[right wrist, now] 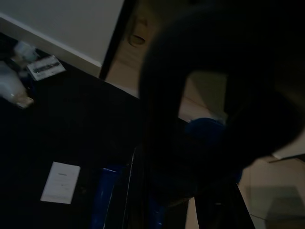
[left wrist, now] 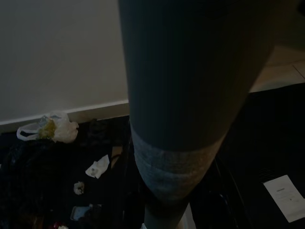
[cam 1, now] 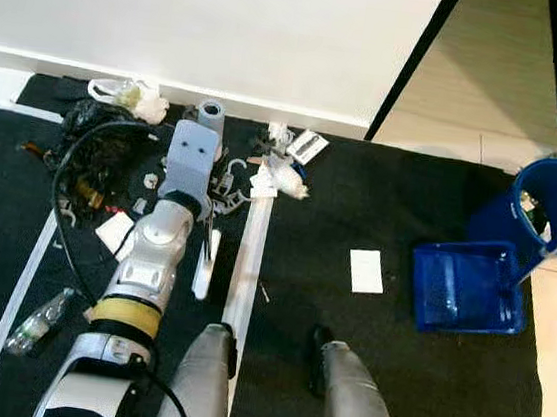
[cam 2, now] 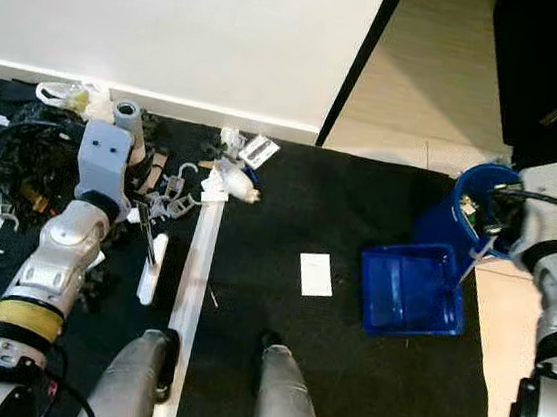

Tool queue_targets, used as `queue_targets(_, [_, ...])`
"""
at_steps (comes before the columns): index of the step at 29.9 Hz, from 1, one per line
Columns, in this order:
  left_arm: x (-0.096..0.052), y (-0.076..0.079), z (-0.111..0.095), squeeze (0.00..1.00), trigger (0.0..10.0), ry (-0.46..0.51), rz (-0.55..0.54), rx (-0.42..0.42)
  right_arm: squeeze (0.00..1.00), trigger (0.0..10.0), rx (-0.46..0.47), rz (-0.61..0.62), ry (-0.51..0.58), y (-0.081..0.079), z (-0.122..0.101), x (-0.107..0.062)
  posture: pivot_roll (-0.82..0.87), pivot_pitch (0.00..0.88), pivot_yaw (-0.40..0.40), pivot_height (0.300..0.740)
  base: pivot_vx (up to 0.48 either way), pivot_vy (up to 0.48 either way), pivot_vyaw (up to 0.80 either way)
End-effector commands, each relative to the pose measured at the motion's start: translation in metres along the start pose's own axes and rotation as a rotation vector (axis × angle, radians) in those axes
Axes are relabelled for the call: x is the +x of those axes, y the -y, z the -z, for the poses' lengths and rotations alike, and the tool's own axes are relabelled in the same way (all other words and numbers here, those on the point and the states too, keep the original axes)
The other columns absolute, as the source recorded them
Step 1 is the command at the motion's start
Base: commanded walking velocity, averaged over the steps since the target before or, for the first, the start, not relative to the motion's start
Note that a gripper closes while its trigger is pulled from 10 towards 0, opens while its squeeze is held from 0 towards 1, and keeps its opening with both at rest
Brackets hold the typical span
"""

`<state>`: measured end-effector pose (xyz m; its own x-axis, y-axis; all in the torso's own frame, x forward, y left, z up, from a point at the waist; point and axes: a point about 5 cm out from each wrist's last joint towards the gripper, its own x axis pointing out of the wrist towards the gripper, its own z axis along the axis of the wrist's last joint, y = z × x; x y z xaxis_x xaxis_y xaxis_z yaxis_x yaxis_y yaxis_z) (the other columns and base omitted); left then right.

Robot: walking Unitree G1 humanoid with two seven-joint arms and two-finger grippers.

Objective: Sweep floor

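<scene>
The left gripper [cam 2: 142,215] reaches out over the litter by the wall; whether its fingers are apart or together I cannot tell from here. A thin dark handle [cam 2: 151,239] runs down from it, slanting slightly toward the robot, to a white brush head [cam 2: 151,280] resting on the black mat [cam 1: 419,386]. The head's long axis lies along the white tape line [cam 1: 247,265] just beside it, pointing at the wall. Ahead lie hangers [cam 2: 175,192], crumpled paper [cam 1: 282,174] and a plastic bag [cam 1: 135,97]. The right gripper [cam 2: 493,228] sits at the rim of the blue bucket [cam 1: 551,204], fingers unclear too. The blue dustpan [cam 1: 466,285] lies flat beside the bucket, with a white card [cam 1: 366,271] near it.
</scene>
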<state>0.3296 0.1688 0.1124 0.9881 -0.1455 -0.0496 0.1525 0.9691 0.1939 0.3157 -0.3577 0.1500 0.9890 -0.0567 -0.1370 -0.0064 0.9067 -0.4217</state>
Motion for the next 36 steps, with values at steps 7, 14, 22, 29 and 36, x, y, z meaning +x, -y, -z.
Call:
queue_targets(7, [-0.003, 0.003, 0.009, 0.00, 10.0, -0.044, -0.030, -0.011, 0.00, 0.0, -0.022, 0.022, 0.019, -0.001, 0.003, -0.003, 0.09, 0.157, -0.053, 0.740, 0.000, -0.480, 0.00])
queue_targets(14, [-0.003, 0.001, 0.010, 0.00, 10.0, -0.055, -0.062, -0.006, 0.00, 0.0, -0.007, 0.029, 0.024, -0.004, 0.006, -0.004, 0.09, 0.161, -0.052, 0.740, 0.000, -0.480, 0.00])
queue_targets(22, [-0.003, -0.002, 0.010, 0.00, 10.0, -0.060, -0.071, -0.002, 0.00, 0.0, -0.005, 0.026, 0.024, -0.005, 0.007, -0.004, 0.09, 0.163, -0.053, 0.740, 0.000, -0.480, 0.00])
queue_targets(29, [-0.003, -0.005, 0.011, 0.00, 10.0, -0.066, -0.083, -0.002, 0.00, 0.0, 0.012, 0.031, 0.026, -0.007, 0.008, -0.004, 0.09, 0.162, -0.054, 0.740, 0.000, -0.480, 0.00])
queue_targets(36, [-0.003, -0.008, 0.016, 0.00, 10.0, -0.109, -0.109, -0.029, 0.00, 0.0, 0.116, 0.101, 0.003, -0.004, 0.015, -0.005, 0.09, 0.158, -0.059, 0.740, 0.000, -0.054, 0.00])
